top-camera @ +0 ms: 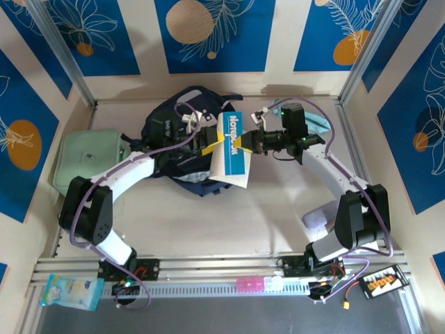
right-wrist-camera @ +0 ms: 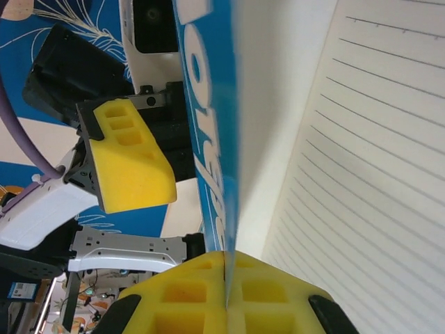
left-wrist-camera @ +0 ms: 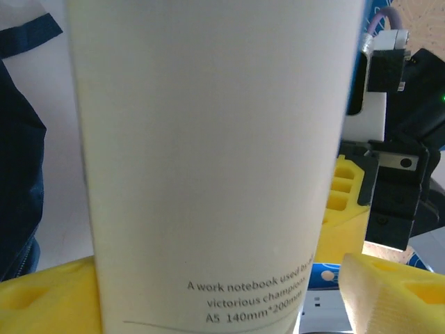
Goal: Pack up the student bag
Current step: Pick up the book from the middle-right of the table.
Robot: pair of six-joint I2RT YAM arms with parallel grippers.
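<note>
Farthest left, a pale mint-green case (top-camera: 87, 156) lies on the table (top-camera: 229, 223), with the navy student bag (top-camera: 174, 115) just beside it at the back centre, partly under the left arm (top-camera: 132, 170). Next, the left end effector (top-camera: 212, 144) stands released, yellow pads (left-wrist-camera: 42, 296) spread either side of a blue-and-white notebook (top-camera: 233, 149), whose blue cover the right end effector (top-camera: 246, 145) grips, clenched, from the right.
</note>
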